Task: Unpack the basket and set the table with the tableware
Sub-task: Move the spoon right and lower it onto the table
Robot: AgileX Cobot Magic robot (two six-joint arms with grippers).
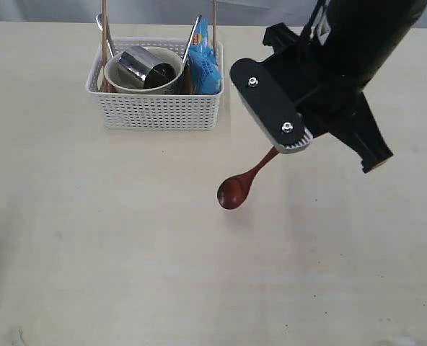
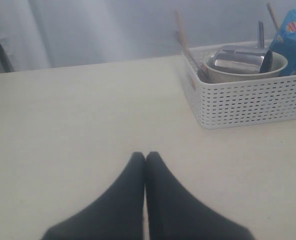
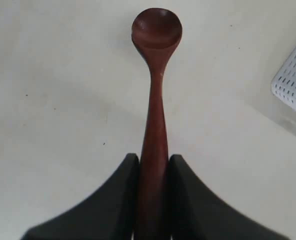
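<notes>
The right gripper (image 3: 153, 159) pinches the handle of the dark red wooden spoon (image 3: 156, 95) between its two fingers. The rounded end of the spoon points away from the wrist. The spoon hangs well above the table (image 1: 91, 252), nearer than the basket (image 1: 156, 112) and to its right, apart from it.

The left gripper (image 2: 145, 156) has its fingers pressed together on nothing, above bare tabletop and apart from the basket.

The basket stands at the far side. It contains:
- the cream bowl (image 1: 120, 78), with the steel cup (image 1: 143, 66) tilted inside it
- two upright chopsticks (image 1: 104, 29)
- a blue chip bag (image 1: 206, 63)
</notes>
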